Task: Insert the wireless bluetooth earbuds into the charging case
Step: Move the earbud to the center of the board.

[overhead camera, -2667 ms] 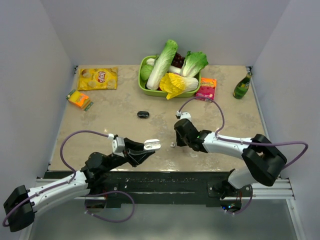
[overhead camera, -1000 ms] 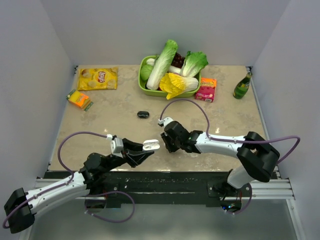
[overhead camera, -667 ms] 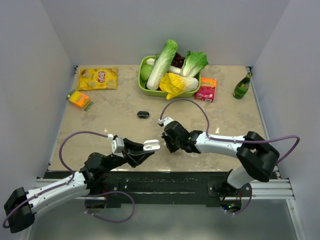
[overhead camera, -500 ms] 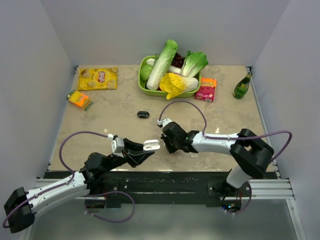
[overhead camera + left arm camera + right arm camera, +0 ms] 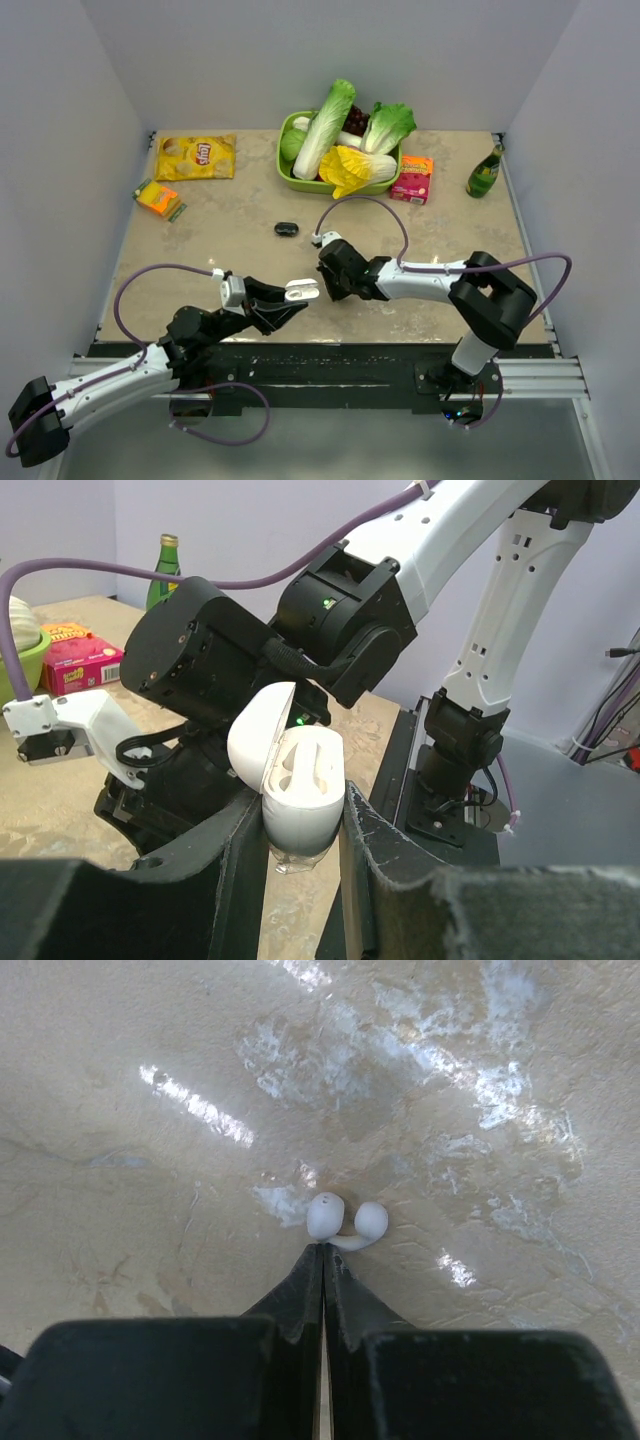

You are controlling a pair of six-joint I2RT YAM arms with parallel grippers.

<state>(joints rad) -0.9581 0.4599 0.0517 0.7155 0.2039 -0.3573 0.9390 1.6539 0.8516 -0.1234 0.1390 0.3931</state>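
Observation:
The white charging case point(image 5: 300, 790) stands with its lid flipped open and both sockets empty, pinched at its lower body by my left gripper point(image 5: 300, 830). From above, the case point(image 5: 301, 291) hangs well above the table in the left gripper point(image 5: 292, 300). My right gripper point(image 5: 329, 288) is lower down beside it, pointing down at the table. In the right wrist view two small white earbuds point(image 5: 345, 1220) lie side by side on the marble top, touching the tips of my right gripper point(image 5: 323, 1252). Its jaws are pressed together with no gap. I cannot tell whether any of an earbud is pinched.
A small black object point(image 5: 287, 229) lies mid-table. At the back are a green basket point(image 5: 288, 176) of vegetables, a yellow chip bag point(image 5: 196, 156), an orange pack point(image 5: 158, 198), a pink box point(image 5: 412, 178) and a green bottle point(image 5: 485, 172).
My right gripper has shifted a little left toward the case and its jaws have closed. The left gripper and case have stayed still.

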